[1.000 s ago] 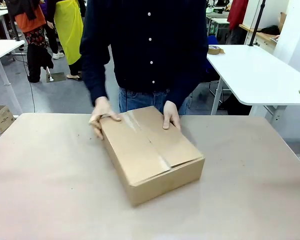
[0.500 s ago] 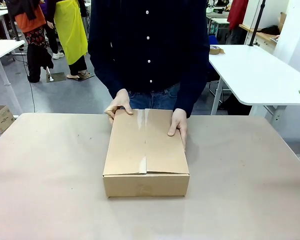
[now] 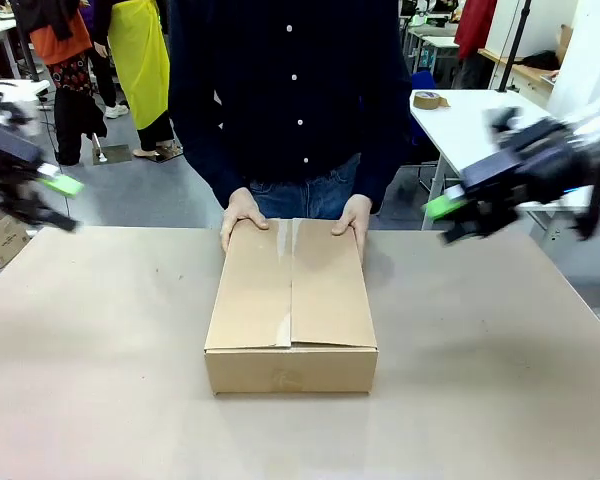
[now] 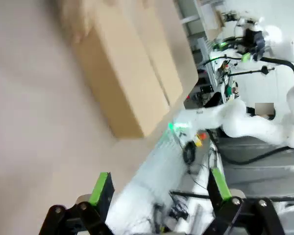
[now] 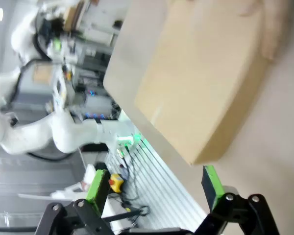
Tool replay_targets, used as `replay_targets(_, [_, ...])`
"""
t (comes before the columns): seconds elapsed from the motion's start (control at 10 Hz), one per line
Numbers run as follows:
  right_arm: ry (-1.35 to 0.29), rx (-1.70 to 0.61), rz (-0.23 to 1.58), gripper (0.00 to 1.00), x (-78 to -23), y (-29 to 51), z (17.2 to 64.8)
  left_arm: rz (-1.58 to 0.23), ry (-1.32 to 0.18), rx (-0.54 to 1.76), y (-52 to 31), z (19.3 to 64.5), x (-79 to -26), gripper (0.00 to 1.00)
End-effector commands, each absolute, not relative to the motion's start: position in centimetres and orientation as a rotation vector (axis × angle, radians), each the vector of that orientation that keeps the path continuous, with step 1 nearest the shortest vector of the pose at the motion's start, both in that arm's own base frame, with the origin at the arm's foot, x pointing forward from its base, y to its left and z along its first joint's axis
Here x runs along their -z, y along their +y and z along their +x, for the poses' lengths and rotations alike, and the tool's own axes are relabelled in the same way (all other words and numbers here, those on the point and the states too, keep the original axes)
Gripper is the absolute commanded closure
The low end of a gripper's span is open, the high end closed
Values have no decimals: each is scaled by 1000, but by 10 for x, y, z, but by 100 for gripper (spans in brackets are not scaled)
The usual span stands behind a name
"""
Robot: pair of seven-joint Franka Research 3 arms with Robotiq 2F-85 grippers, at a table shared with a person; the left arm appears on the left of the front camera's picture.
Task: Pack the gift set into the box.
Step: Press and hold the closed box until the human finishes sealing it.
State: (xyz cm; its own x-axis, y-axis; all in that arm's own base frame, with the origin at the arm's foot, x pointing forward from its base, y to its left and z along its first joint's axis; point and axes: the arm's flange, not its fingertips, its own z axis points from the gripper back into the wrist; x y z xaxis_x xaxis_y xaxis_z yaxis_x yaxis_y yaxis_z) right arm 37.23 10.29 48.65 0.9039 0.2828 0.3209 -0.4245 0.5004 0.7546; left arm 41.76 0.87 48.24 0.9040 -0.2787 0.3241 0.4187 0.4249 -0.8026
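Observation:
The box is a plain brown carton lying in the middle of the table with its top flaps closed. A person stands at the far side, one hand on each far corner of the lid. The gift set is hidden. My left gripper hangs open in the air at the left edge, well clear of the box. My right gripper hangs open in the air at the right, level with the person's hands. The box fills the upper part of the left wrist view beyond open fingers. The box also lies beyond open fingers in the right wrist view.
The table top is covered in plain brown paper. A small cardboard carton with blue print sits on the floor at far left. A white table with a tape roll stands behind on the right.
Both grippers have come into the front view from the sides, blurred by motion. The person turned the box square to the table and shifted both hands to its far edge.

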Motion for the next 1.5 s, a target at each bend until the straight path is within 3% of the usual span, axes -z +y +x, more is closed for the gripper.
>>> replay_targets(0.0, [-364,-792,1124,0,-451,118,376,-1245,-391,693,-34,416,-424,0])
replay_targets(0.1, [-343,-782,1107,0,-457,97,367,-1177,-445,665,-37,415,-413,0])
replay_targets(0.2, [-218,-566,966,0,-476,135,370,-1088,-253,517,-21,420,-465,0])
replay_targets(0.4, [-218,-566,966,0,-476,135,370,-1088,-253,517,-21,420,-465,0])
replay_targets(0.5, [-267,-650,987,0,-465,135,368,-1107,-328,558,-36,419,-438,0])
replay_targets(0.6, [-421,-959,1116,0,-447,159,386,-1217,-784,632,-64,425,-421,0])
replay_targets(0.7, [-582,-1109,1193,0,-425,170,398,-1255,-1009,726,-75,435,-408,0])
replay_targets(0.8, [-726,-1205,1310,0,-408,176,403,-1248,-1124,806,-88,436,-396,0])
replay_targets(1.0, [-895,-1053,1294,0,-385,181,409,-1275,-1081,979,-113,425,-382,0])
replay_targets(1.1, [-865,-995,1066,0,-379,184,409,-1307,-887,1030,-126,417,-374,0])
replay_targets(1.2, [-780,-1005,1189,0,-409,179,401,-1140,-556,982,-130,409,-378,0])
replay_targets(1.3, [-780,-1005,1189,0,-409,179,401,-1274,-986,901,-126,421,-389,0])
replay_targets(1.4, [-780,-1005,1189,0,-409,179,401,-1274,-986,901,-126,421,-389,0])
